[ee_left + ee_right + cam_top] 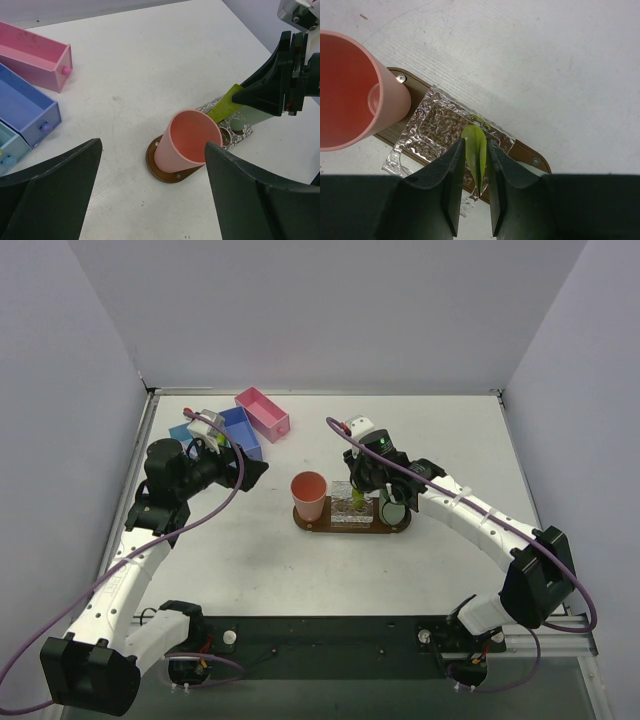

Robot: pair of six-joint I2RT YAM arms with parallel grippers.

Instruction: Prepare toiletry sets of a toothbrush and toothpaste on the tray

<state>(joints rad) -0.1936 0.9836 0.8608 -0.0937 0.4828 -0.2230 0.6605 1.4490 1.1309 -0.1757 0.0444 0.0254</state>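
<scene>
The dark brown tray (pixel 340 529) (pixel 165 175) (pixel 530 155) lies mid-table with a crumpled foil liner (pixel 435 125) on it. A yellow-green toothpaste (pixel 476 147) (pixel 222 106) (pixel 357 502) stands tilted, its lower end on the foil. My right gripper (pixel 476 141) (pixel 358 495) is opening around the toothpaste, fingertips at both its sides. My left gripper (pixel 152 145) (pixel 255 470) hovers wide open, left of the tray, holding nothing. No toothbrush is in view.
A salmon-pink cup (pixel 309 495) (pixel 185 142) (pixel 350 90) stands on the tray's left end and a pale green cup (pixel 392 508) on its right end. Pink (pixel 263 412) (pixel 35 57) and blue (pixel 240 432) (pixel 25 107) box bins sit at the back left.
</scene>
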